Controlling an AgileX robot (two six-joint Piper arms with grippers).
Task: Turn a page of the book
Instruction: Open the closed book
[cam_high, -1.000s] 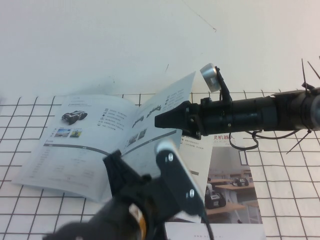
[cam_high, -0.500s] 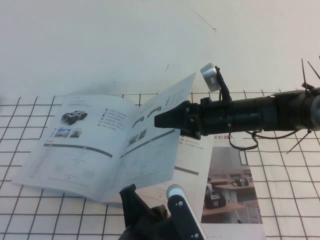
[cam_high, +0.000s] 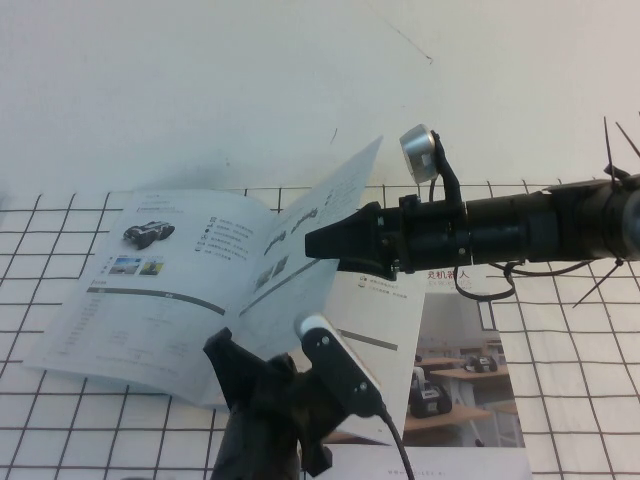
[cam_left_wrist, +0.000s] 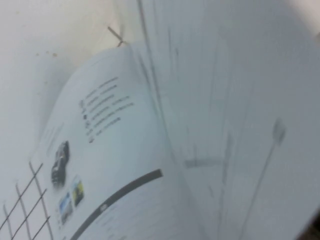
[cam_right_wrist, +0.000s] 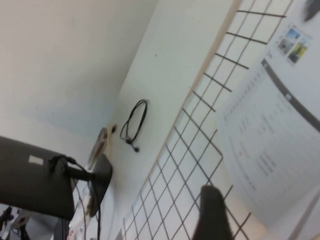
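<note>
My right tool reaches in from my right, level above the counter, with its dark tip in front of the lifted page. Its jaws stand spread wide; in the right wrist view only one dark finger shows, so I cannot tell whether the sheet is actually pinched or just propped. The page stands nearly upright, rising from the spine of the book, which lies open on the grid-marked counter towards my left. The book's flat left-hand page shows a single dark rover, two small colour photos and a dark grey bar. My left tool hangs low at the near edge, just in front of the book's near corner; I cannot tell its state. Under and to the right of the book lies a booklet with a room photo and wooden desks. A black cable lies beyond the grid.
</note>
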